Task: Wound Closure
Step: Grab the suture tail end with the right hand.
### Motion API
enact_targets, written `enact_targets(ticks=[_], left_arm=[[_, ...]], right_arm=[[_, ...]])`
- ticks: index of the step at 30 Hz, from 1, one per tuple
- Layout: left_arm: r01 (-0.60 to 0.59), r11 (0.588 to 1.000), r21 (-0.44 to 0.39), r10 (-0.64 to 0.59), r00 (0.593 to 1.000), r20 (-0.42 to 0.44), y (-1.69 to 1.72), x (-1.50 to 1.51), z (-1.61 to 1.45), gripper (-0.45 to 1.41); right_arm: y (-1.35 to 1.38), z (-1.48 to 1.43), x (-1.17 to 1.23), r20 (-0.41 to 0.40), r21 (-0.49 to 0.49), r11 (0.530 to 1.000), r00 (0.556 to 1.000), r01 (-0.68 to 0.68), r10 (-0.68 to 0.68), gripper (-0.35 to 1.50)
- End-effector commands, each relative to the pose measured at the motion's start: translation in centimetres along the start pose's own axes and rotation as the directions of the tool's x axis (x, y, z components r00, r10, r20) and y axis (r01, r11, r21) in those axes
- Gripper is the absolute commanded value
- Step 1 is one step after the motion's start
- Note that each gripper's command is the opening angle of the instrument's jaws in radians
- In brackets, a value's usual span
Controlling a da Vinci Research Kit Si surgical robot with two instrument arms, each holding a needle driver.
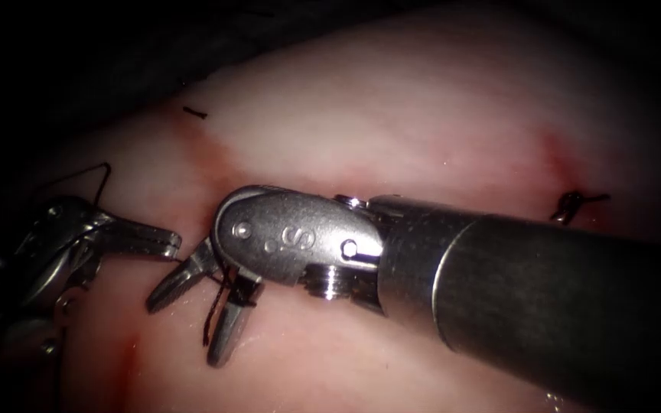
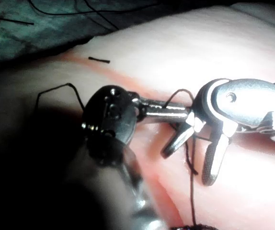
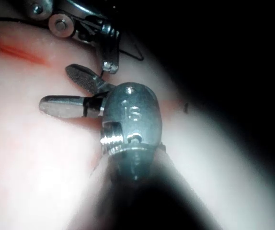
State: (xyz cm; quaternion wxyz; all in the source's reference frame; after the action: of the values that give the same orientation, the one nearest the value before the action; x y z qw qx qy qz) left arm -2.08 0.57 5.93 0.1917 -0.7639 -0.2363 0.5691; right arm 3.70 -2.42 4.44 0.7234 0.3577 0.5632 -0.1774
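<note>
My right hand (image 1: 193, 317) is spread wide and empty, a dark thread (image 1: 216, 306) running between its two jaws. My left hand (image 1: 158, 243), just beside it, is closed on that thread. Both hover over the tissue (image 1: 392, 115). I count one knot (image 1: 571, 205) and one cut thread end (image 1: 194, 113). I cannot see the needle.

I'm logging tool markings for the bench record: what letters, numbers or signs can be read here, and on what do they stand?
"S": engraved on the rounded steel wrist housing of the right arm's open-jawed hand, seen from the endoscope.
"1S" or "IS": the same housing seen from the right wrist; the first stroke is unclear.
Nothing readable on the left arm's dark metal hand or the pale pink tissue.
</note>
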Motion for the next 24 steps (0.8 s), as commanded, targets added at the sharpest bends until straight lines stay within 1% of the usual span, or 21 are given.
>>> enact_targets(ticks=[1,5,10,12,13,14,15,22,24], left_arm=[[-0.005,1.000,-0.002,0.005,1.000,-0.001,-0.10,0.01,0.04,-0.45],[-0.006,1.000,-0.001,0.006,1.000,-0.001,-0.09,0.01,0.04,-0.45],[-0.006,1.000,-0.007,0.006,1.000,0.007,-0.08,0.00,0.04,-0.45],[-0.006,1.000,-0.007,0.006,1.000,0.007,-0.08,0.00,0.05,-0.45],[-0.006,1.000,-0.007,0.006,1.000,0.007,-0.08,0.00,0.05,-0.45],[-0.001,1.000,-0.009,0.001,1.000,0.006,-0.08,-0.01,0.05,-0.45],[-0.001,1.000,-0.009,0.001,1.000,0.006,-0.08,-0.01,0.05,-0.45],[0.004,1.000,-0.013,-0.004,1.000,0.011,-0.07,-0.02,0.07,-0.45],[0.003,1.000,-0.013,-0.003,1.000,0.011,-0.05,-0.03,0.07,-0.45]], right_arm=[[0.12,0.03,0.04,0.002,0.004,1.000,1.000,0.007,-0.007,0.76],[0.07,0.08,0.00,0.051,0.029,0.999,0.999,0.012,-0.013,0.67],[0.06,0.04,-0.05,0.080,0.040,0.999,0.997,0.010,-0.013,0.64],[0.06,0.02,-0.06,0.094,0.052,0.999,0.995,0.008,-0.013,0.44],[0.06,0.02,-0.06,0.102,0.065,0.998,0.995,0.013,-0.019,0.27],[0.06,0.02,-0.06,0.114,0.080,0.997,0.993,0.022,-0.031,-0.30],[0.07,0.02,-0.06,0.125,0.091,0.996,0.991,0.026,-0.038,-0.35],[0.12,-0.02,-0.05,0.173,0.138,0.989,0.982,0.047,-0.071,-0.35],[0.14,-0.01,-0.03,0.173,0.150,0.987,0.981,0.061,-0.087,-0.35]])
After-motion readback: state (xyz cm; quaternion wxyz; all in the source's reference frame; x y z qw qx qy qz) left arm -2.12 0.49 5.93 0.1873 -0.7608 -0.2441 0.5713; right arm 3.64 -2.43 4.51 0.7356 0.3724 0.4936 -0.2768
